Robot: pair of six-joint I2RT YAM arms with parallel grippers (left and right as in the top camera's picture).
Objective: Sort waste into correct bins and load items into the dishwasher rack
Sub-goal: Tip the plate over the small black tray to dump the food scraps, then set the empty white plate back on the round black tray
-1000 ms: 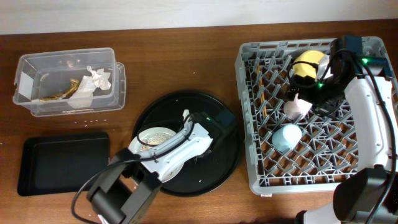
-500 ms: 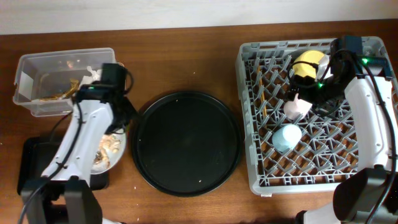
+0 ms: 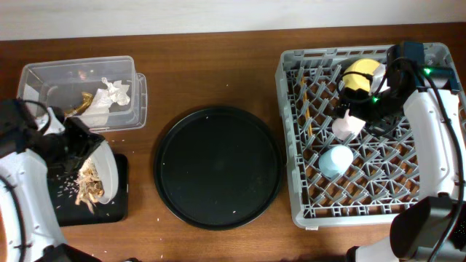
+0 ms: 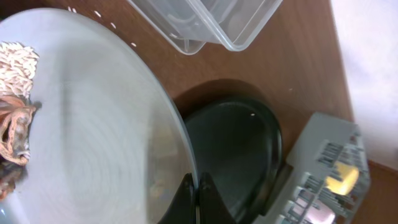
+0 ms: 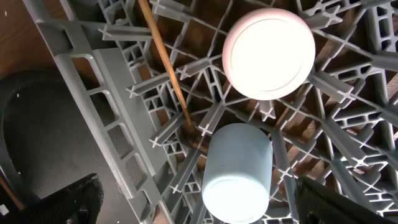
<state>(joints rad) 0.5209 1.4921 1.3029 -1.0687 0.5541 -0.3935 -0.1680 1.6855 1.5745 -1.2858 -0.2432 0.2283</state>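
Note:
My left gripper (image 3: 81, 143) is shut on the rim of the pale grey plate (image 3: 104, 171), which is held steeply tilted over the shallow black tray (image 3: 44, 207). Tan food scraps (image 3: 88, 188) slide off the plate's low edge onto that tray. In the left wrist view the fingertips (image 4: 186, 190) pinch the plate (image 4: 93, 124) edge, with scraps (image 4: 12, 127) at its left. The clear box (image 3: 80, 94) holds the white napkin (image 3: 113, 91). My right gripper (image 5: 194, 190) hangs open above the light-blue cup (image 5: 236, 171) in the rack (image 3: 291, 138), near the pink cup (image 5: 268, 53), yellow bowl (image 3: 362, 76) and a chopstick (image 5: 165, 62).
The big round black tray (image 3: 217, 167) lies bare between the bins and the rack. A few crumbs dot the wooden table (image 3: 211, 65) near the clear box. The right arm (image 3: 437, 138) reaches along the rack's right side.
My left arm has carried the plate off the round black tray, leftward past the clear box, and tipped it over the shallow black tray, where scraps now spill. The right arm has not moved.

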